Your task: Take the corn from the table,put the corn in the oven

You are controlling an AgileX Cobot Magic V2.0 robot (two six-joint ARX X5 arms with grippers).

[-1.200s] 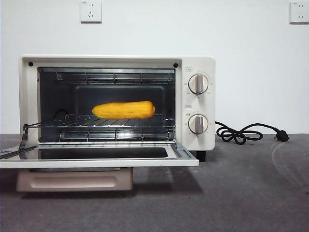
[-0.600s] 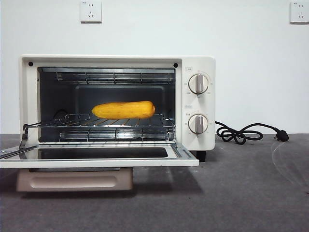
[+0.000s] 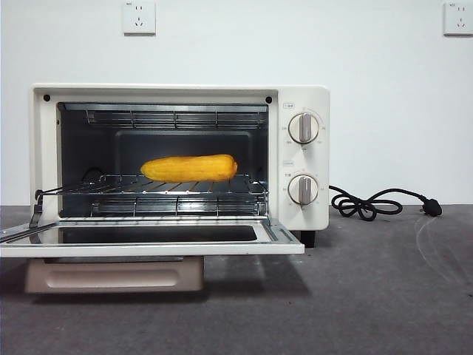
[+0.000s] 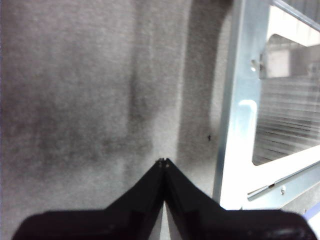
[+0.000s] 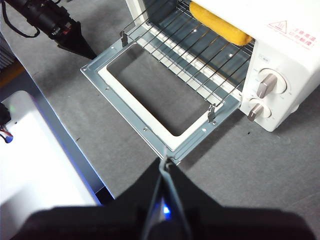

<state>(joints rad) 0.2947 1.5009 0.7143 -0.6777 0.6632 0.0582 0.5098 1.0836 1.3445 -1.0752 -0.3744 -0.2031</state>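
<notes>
The yellow-orange corn [image 3: 190, 168] lies lengthwise on the wire rack inside the cream-white oven [image 3: 307, 159], whose door [image 3: 148, 242] hangs open and flat. From the right wrist view the corn [image 5: 220, 24] shows at the back of the rack. My left gripper [image 4: 163, 162] is shut and empty, low over the grey table [image 4: 75, 100] beside the door's left edge [image 4: 235, 125]. High above the door's front corner, my right gripper [image 5: 164, 162] is shut, holding nothing. The left gripper [image 5: 77, 45] also shows in the right wrist view.
A black cord with plug [image 3: 377, 203] lies on the table [image 3: 369, 296] to the right of the oven. Two knobs [image 3: 304, 128] sit on the oven's right panel. A white base with a metal edge [image 5: 35, 150] stands near the door in the right wrist view.
</notes>
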